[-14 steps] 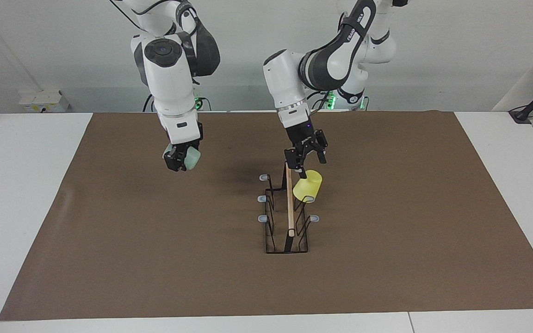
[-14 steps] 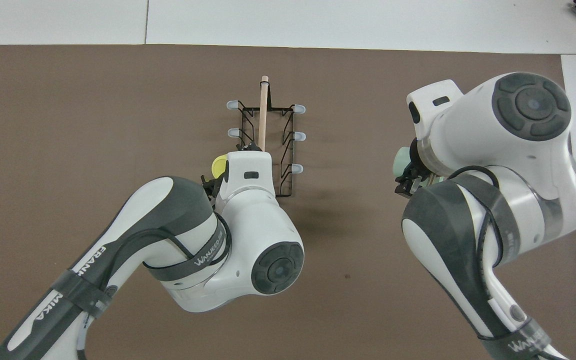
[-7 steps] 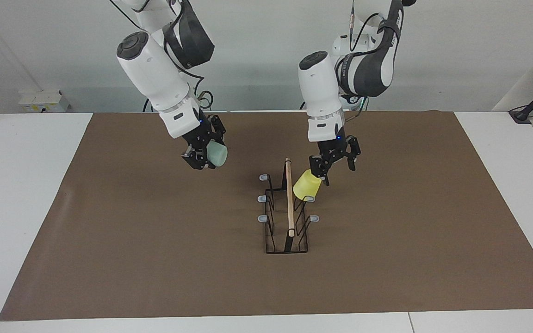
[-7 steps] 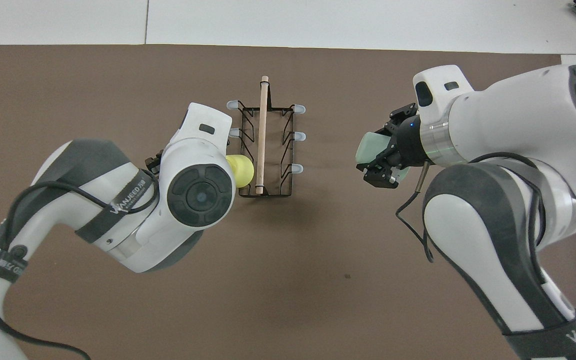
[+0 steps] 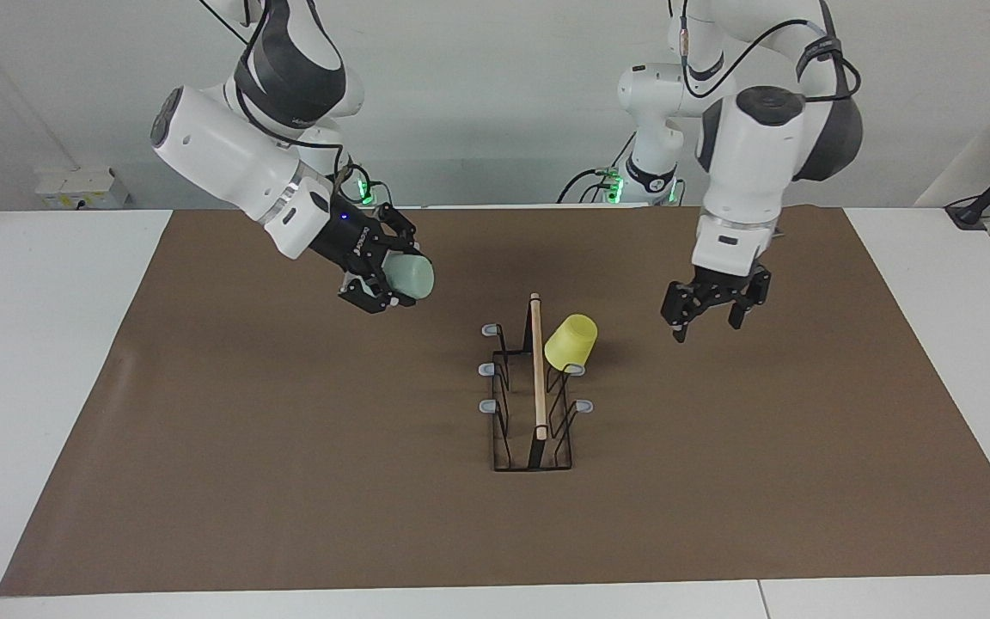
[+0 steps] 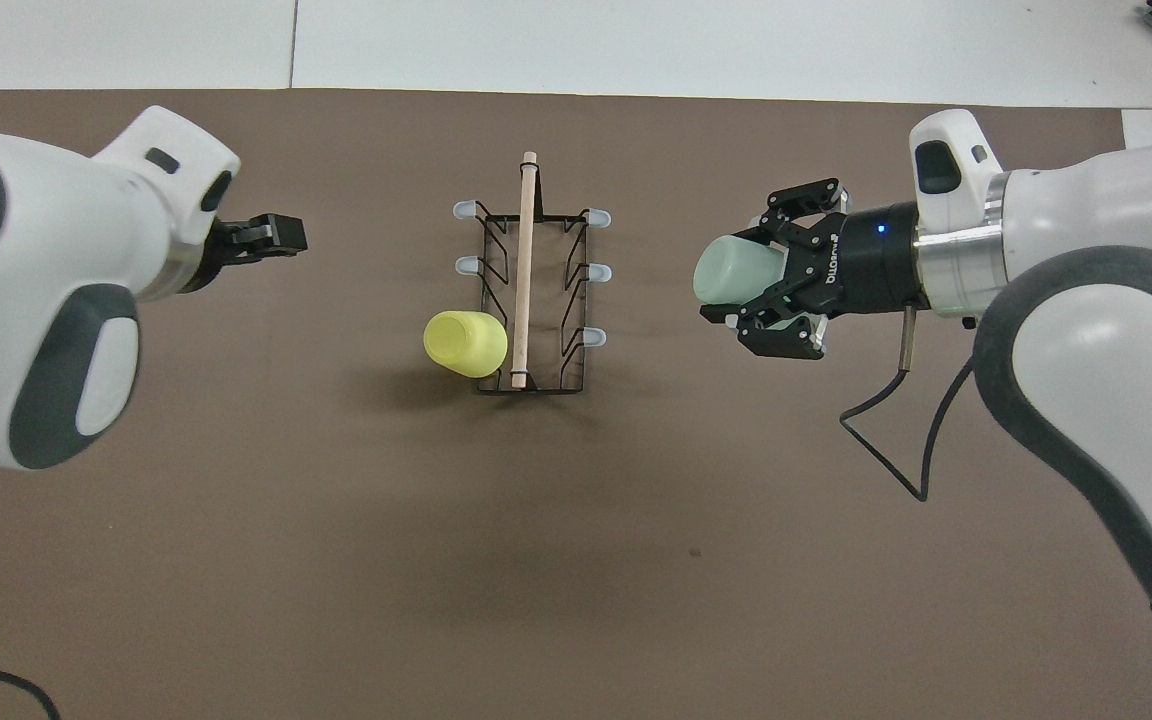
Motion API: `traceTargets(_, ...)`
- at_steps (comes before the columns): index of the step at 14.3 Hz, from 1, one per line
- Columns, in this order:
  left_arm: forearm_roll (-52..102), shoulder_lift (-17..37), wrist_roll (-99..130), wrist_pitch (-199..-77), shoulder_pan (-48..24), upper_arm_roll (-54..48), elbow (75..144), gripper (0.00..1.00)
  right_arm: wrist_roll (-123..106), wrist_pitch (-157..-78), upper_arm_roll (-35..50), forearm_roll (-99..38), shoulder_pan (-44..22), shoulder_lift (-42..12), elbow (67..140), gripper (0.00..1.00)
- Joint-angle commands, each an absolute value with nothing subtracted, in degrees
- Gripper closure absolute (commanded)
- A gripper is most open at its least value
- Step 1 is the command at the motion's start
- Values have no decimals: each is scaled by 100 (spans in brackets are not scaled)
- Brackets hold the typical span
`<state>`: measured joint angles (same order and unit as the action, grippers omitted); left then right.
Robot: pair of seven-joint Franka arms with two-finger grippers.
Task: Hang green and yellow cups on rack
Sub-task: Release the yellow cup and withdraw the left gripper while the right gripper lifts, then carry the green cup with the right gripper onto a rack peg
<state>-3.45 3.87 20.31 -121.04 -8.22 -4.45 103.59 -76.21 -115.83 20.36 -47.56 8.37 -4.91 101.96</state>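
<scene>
i had the rack [image 5: 534, 391] standing on the brown mat [image 5: 289, 481] about midway between the two arms, its long wooden bar [image 5: 536, 365] running away from the robots. the yellow cup [image 5: 571, 342] hung tilted on a peg on the side toward the left arm's end of the table, at the end of the rack nearest the robots, with nothing gripping it. the grey-tipped pegs [image 6: 598, 273] on the side toward the right arm's end were bare.

my left gripper [image 5: 708, 320] hung in the air over the mat, well apart from the rack toward the left arm's end, fingers spread and holding nothing; in the overhead view it [image 6: 271, 236] pointed toward the rack.

my right gripper [image 5: 381, 277] was up over the mat toward the right arm's end, tilted sideways, clamped on the green cup [image 5: 409, 277]. in the overhead view the green cup [image 6: 734, 270] lay on its side between the fingers [image 6: 781, 340], its closed end facing the rack, near the pegs on that side but apart from them
</scene>
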Motion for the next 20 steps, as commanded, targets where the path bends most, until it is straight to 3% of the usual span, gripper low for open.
traceTargets(1, 53, 80, 786, -11359, -940, 33, 10223, 0, -8382, -11558, 2083, -5605, 1081, -141, 10651, 100)
traceTargets(9, 53, 167, -781, -9695, -712, 308, 9089, 0, -10221, -11383, 2074, -7978, 1477, 545, 11856, 100)
traceTargets(15, 79, 53, -800, -9457, -694, 316, 9202, 0, -10984, -11452, 2074, -9156, 1389, 423, 12111, 100)
traceTargets(20, 79, 44, -800, -9492, -686, 325, 9246, 0, -11346, -12092, 2074, -9982, 854, 404, 12304, 100)
